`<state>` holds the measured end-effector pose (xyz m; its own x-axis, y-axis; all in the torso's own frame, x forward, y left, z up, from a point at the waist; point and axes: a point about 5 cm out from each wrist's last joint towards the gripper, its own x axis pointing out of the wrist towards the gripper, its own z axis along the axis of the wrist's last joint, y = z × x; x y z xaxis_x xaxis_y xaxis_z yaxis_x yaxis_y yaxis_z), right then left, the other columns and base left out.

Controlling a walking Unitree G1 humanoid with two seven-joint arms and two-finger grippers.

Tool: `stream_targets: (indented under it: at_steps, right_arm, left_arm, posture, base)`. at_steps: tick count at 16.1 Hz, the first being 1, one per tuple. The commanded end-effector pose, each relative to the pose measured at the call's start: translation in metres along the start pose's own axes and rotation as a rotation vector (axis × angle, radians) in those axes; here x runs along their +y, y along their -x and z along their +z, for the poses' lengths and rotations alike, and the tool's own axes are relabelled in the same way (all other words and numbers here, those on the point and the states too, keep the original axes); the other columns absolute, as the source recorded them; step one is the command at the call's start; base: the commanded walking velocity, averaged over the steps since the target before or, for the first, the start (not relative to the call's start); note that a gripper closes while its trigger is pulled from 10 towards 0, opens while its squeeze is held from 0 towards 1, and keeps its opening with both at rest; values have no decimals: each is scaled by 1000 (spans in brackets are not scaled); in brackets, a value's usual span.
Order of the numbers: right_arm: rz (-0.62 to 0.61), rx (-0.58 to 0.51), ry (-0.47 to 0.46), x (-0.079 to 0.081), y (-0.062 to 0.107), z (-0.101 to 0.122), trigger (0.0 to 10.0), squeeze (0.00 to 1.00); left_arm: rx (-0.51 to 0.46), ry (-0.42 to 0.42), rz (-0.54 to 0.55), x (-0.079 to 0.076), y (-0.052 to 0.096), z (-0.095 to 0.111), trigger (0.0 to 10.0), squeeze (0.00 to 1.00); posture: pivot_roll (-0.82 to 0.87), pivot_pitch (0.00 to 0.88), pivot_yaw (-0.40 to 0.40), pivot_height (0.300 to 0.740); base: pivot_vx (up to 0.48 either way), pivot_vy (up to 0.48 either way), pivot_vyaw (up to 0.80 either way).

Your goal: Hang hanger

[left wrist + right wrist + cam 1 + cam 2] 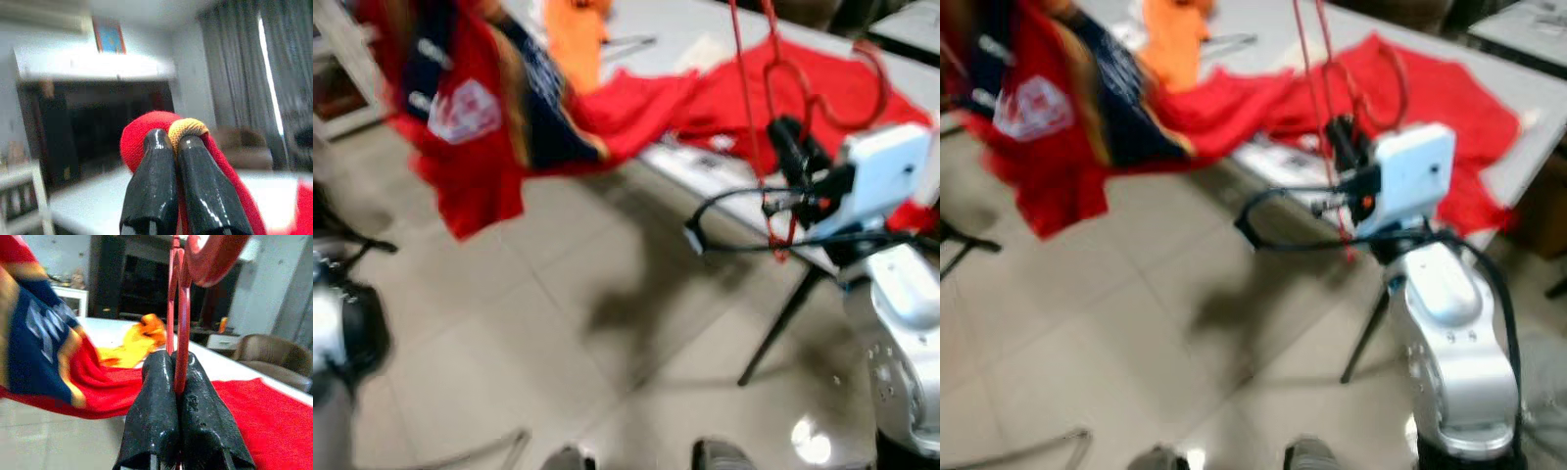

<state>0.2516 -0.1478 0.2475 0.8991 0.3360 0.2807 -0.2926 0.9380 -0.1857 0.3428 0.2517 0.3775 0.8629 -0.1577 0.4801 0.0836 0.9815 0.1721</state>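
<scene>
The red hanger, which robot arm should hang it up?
Probably the right. The right gripper is shut on the thin red wire hanger, hook out to the side. The left gripper is pinching red cloth.

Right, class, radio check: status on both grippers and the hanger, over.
Right gripper shut on red hanger, over the table edge. Left gripper shut on red garment. Red cloth spread on table.

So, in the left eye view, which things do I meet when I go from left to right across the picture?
Hanging red and navy garment → orange cloth on the table → red cloth spread on it → red hanger in the right tool → white wrist housing.
</scene>
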Motion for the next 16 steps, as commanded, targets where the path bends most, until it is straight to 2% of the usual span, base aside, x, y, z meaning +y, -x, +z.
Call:
stream_targets:
  at_steps: [1, 2, 3, 4, 5, 7, 8, 9, 10, 11, 13, 16]
  right_arm:
    - [74, 72, -58, 16, 2, -14, 10000, 0]
    - [99, 136, -70, 26, 7, -30, 10000, 0]
    - [121, 184, -77, 33, 14, -43, 10000, 0]
    - [132, 213, -88, 38, 18, -50, 10000, 0]
    - [156, 290, -109, 46, 31, -67, 10000, 0]
    - [159, 398, -79, 48, 45, -89, 10000, 0]
    - [108, 466, -79, 44, 51, -103, 10000, 0]
    - [88, 487, -80, 42, 53, -108, 10000, 0]
    - [80, 493, -64, 40, 54, -110, 10000, 0]
    - [90, 480, -45, 42, 52, -108, 10000, 0]
    - [123, 449, -50, 46, 49, -104, 10000, 0]
    - [168, 419, -64, 52, 46, -101, 10000, 0]
  left_arm:
    - [118, 40, -10, -13, 13, -37, 10000, 0]
    - [242, 46, -52, -35, 35, -80, 10000, 0]
    - [345, 42, -67, -51, 60, -114, 10000, 0]
    - [401, 23, -77, -58, 74, -130, 10000, 0]
    - [476, 42, -47, -67, 98, -150, 10000, 0]
    - [539, 62, -45, -77, 119, -159, 10000, 0]
    - [561, 100, -86, -91, 128, -161, 10000, 0]
    - [556, 114, -105, -96, 130, -160, 10000, 0]
    - [533, 144, -137, -115, 139, -163, 10000, 0]
    - [518, 148, -154, -127, 146, -164, 10000, 0]
    - [540, 160, -140, -137, 155, -166, 10000, 0]
    - [545, 126, -99, -131, 158, -161, 10000, 0]
  posture:
    - [-86, 102, 75, 740]
    - [-86, 102, 76, 740]
    - [-90, 104, 79, 740]
    - [-94, 105, 79, 740]
    - [-95, 108, 77, 740]
    - [-92, 114, 77, 740]
    - [-84, 122, 76, 740]
    - [-84, 122, 76, 740]
    - [-80, 124, 76, 740]
    - [-81, 128, 77, 740]
    - [-70, 132, 76, 740]
    - [-70, 132, 76, 740]
  base:
    - [0, 480, 0]
    - [0, 480, 0]
    - [0, 480, 0]
    - [0, 480, 0]
    - [0, 480, 0]
    - [0, 240, 0]
    - [0, 0, 0]
    - [0, 0, 0]
    - [0, 0, 0]
    - [0, 0, 800]
    - [291, 0, 800]
    - [311, 0, 800]
